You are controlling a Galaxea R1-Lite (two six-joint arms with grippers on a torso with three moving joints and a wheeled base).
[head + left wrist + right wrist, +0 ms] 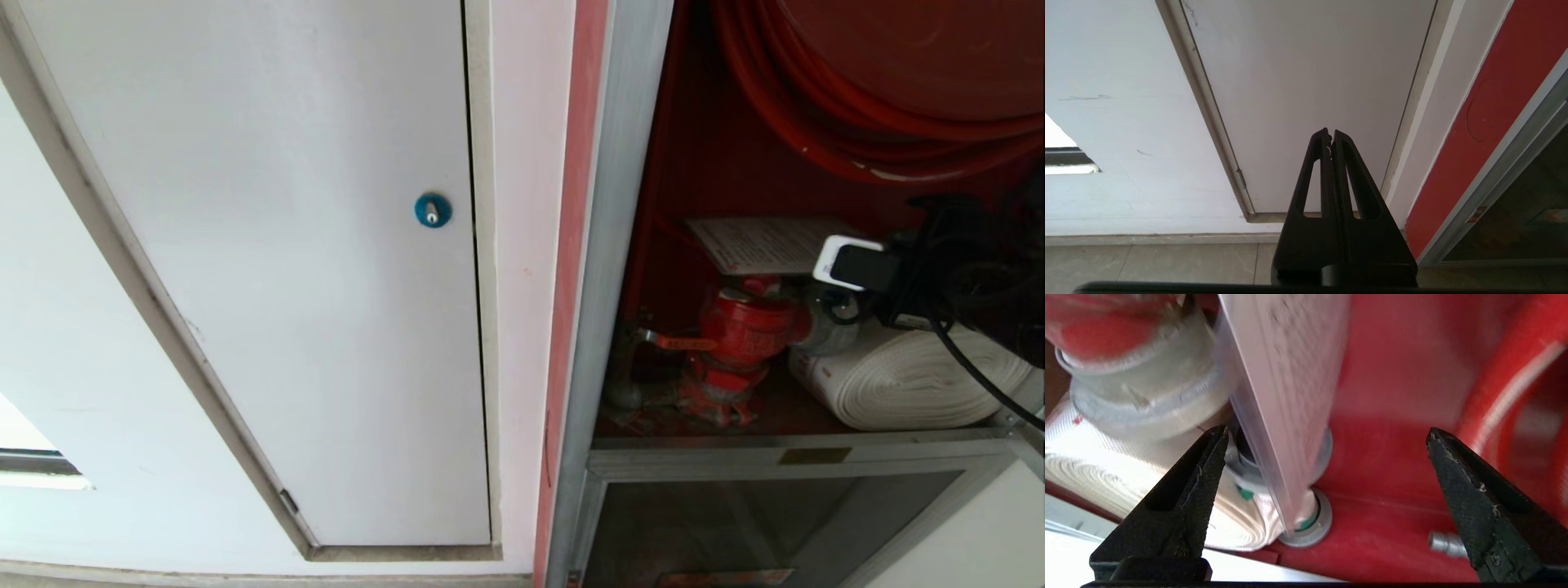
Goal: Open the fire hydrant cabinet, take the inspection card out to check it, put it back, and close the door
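We log the right end effector (1327,465) inside the fire hydrant cabinet (629,245), jaws spread wide, gripping nothing. The inspection card (1286,396) stands edge-on between its fingers, resting by the rolled white hose (1126,477). Left end effector (1330,136) pinched closed, parked. Risk, we judge: closing off-centre could buckle the sleeve or knock it behind the red valve (739,335).

The right gripper (1327,437) reaches forward with its two black fingers (1188,490) spread wide apart, gripping nothing. The left gripper (1330,134) points ahead, fingers pressed together.
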